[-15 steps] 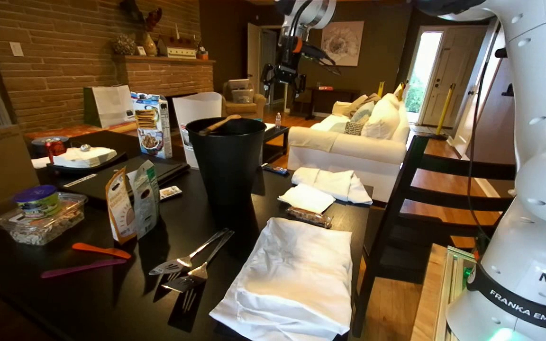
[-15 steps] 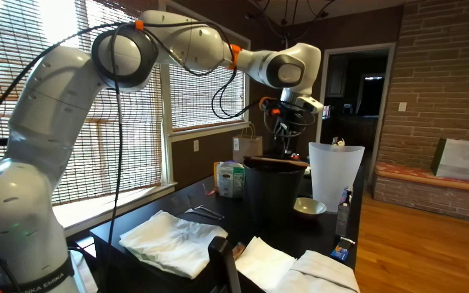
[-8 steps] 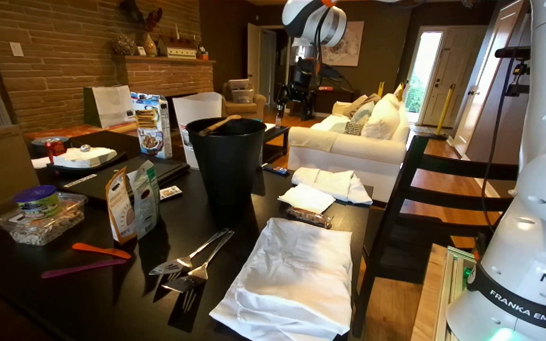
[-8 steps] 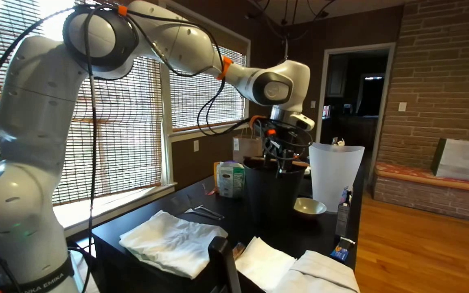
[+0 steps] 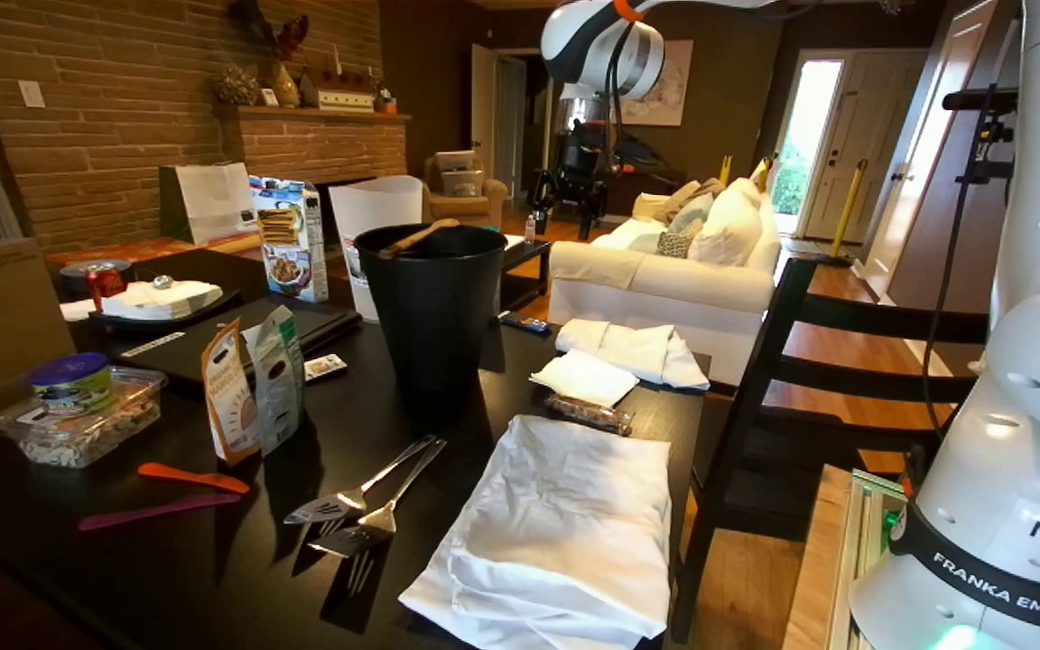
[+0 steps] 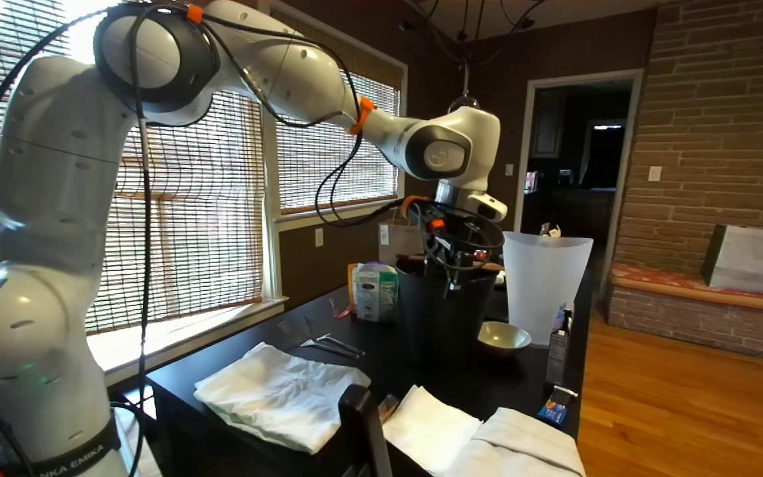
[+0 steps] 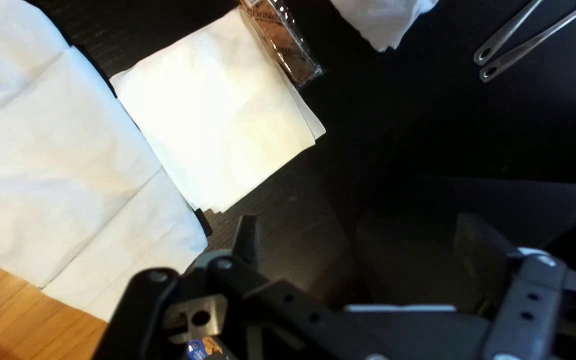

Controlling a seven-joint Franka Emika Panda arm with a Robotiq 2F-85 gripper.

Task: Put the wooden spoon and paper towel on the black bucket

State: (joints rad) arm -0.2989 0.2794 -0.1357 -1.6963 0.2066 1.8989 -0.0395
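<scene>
Spoon (image 5: pixel 419 237) is laid across the bucket (image 5: pixel 430 311); paper towel (image 7: pixel 215 115), near the tabletop edge (image 5: pixel 675 415), is not yet placed; gripper (image 7: pixel 358 240) is spread wide, empty.

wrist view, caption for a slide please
Open gripper above a dark table, with the paper towel beside a folded white cloth.

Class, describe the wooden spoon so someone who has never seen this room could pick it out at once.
Find the dark table, then the tall black bucket standing on it. Across its open mouth lies the wooden spoon, a slim brown stick. Unlike the metal utensils, orange utensil and purple utensil down on the table, it is wooden and sits up on the bucket.
</scene>
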